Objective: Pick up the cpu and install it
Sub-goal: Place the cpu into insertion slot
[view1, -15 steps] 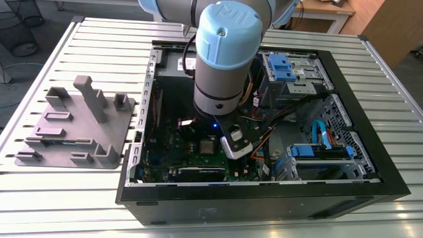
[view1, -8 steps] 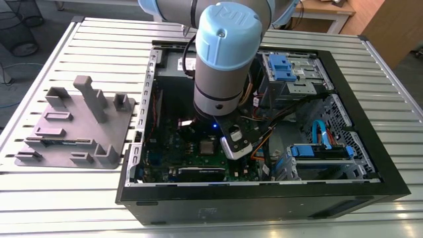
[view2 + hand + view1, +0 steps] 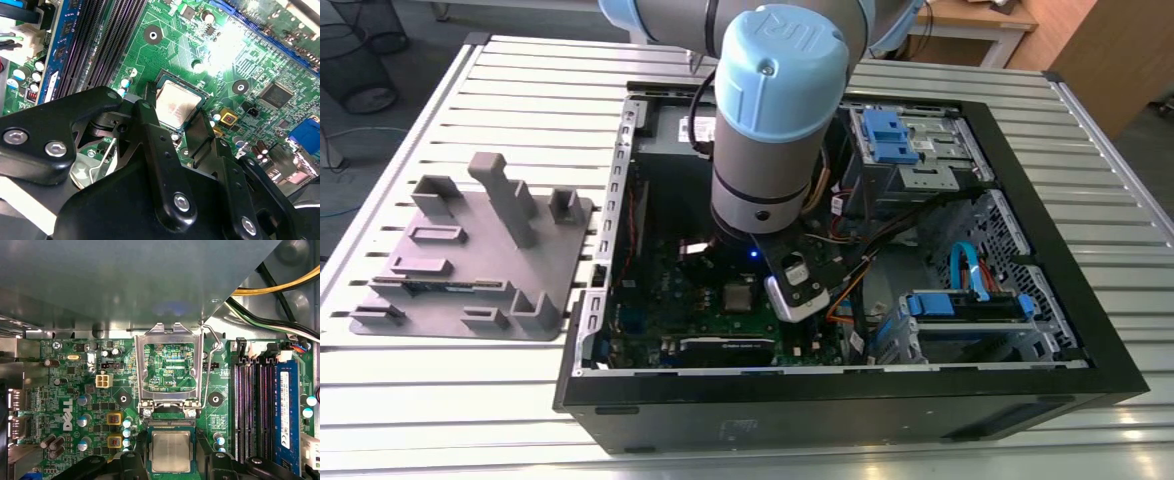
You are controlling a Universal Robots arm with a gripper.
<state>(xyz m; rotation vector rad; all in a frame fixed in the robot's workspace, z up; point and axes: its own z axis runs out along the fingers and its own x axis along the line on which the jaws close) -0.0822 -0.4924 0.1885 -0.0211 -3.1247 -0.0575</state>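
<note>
Down inside the black, open-sided computer case [image 3: 854,420], the black end effector [image 3: 174,114] sat low over the green motherboard [image 3: 75,390], straddling the cpu [image 3: 171,450], that small flat square chip with the dull silver top! The chip lay within the dark socket, square to its edges and looking level in both wrist views. Whether the end effector was clamped on it or merely standing either side of it, I could not tell. Just beside the socket, the rectangular metal hold-down frame [image 3: 168,336] stood swung open, with nothing blocking the seat.

The step in hand looked like the seating itself, and doing it well called for patience. Keep the chip flat with its corners matched to the socket. No sideways drag and no pressing, since a tilt could hurt the contacts beneath. Stay clear of that open frame too.

As for the pose, the grey and pale-blue arm [image 3: 767,140] hung near-vertical in the exterior view, wrist pointed straight down at the board's middle. It was well apart from the grey plastic holder tray [image 3: 467,250] on the slatted metal table [image 3: 454,400].
</note>
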